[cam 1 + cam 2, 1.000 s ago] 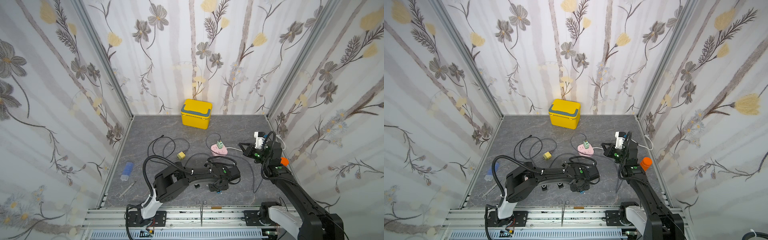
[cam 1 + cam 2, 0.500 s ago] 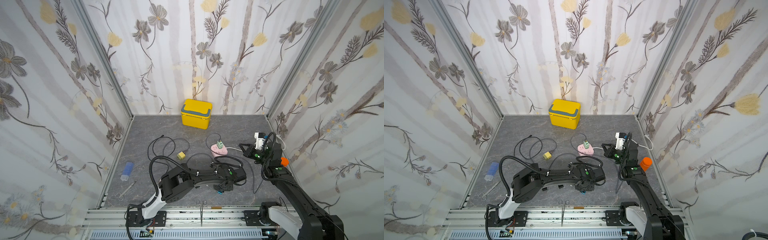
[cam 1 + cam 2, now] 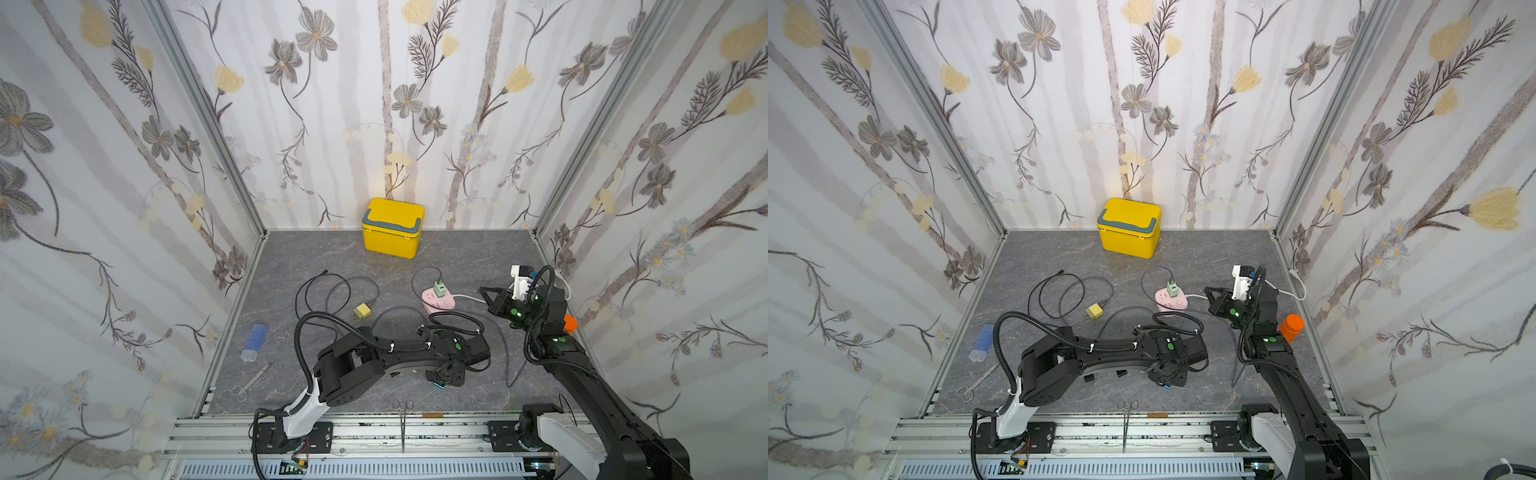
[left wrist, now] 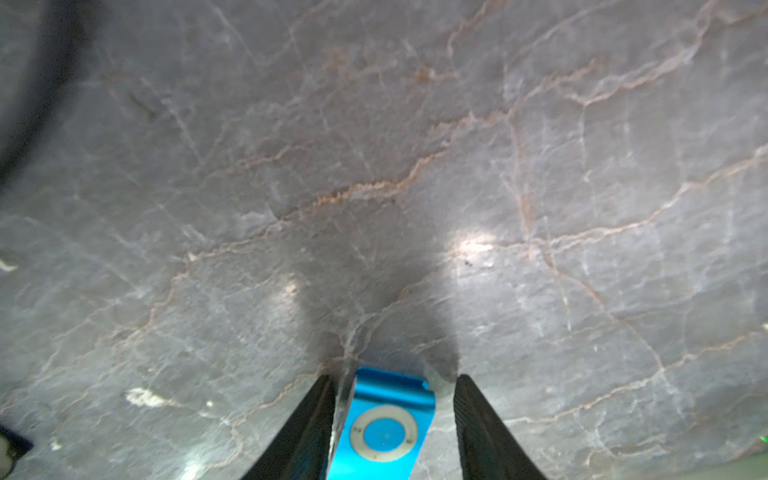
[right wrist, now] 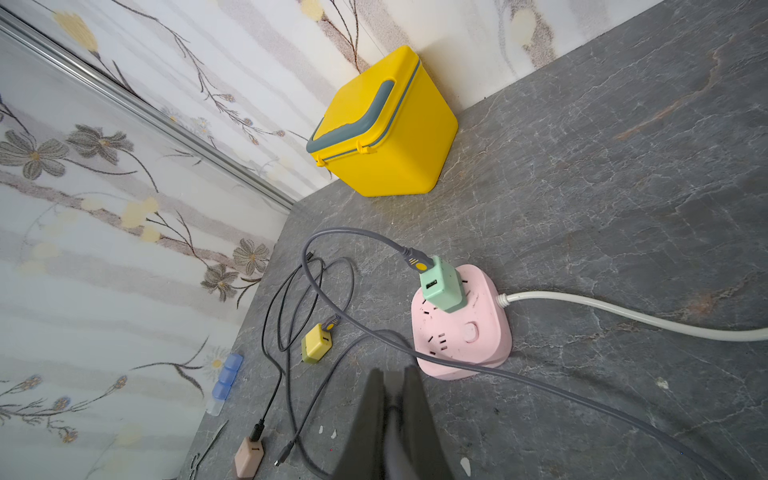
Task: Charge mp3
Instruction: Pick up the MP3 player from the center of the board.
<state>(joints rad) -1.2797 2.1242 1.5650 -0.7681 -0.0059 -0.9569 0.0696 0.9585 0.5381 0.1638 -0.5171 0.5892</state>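
Fingers [image 4: 478,424] of left gripper [image 4: 395,377] spread either side of blue mp3 player [image 4: 384,432], a thin gap at each side. Player down on grey marbled table [image 4: 374,166], near front edge. Right gripper [image 5: 393,370] pressed together on grey cable, above table beside pink power strip [image 5: 461,328]. Green charger [image 5: 442,286] plugged in there, grey cable [image 5: 353,237] attached.

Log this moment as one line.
left gripper: open, straddling small blue metal mp3 player | right gripper: shut on grey cable, near pink plastic power strip
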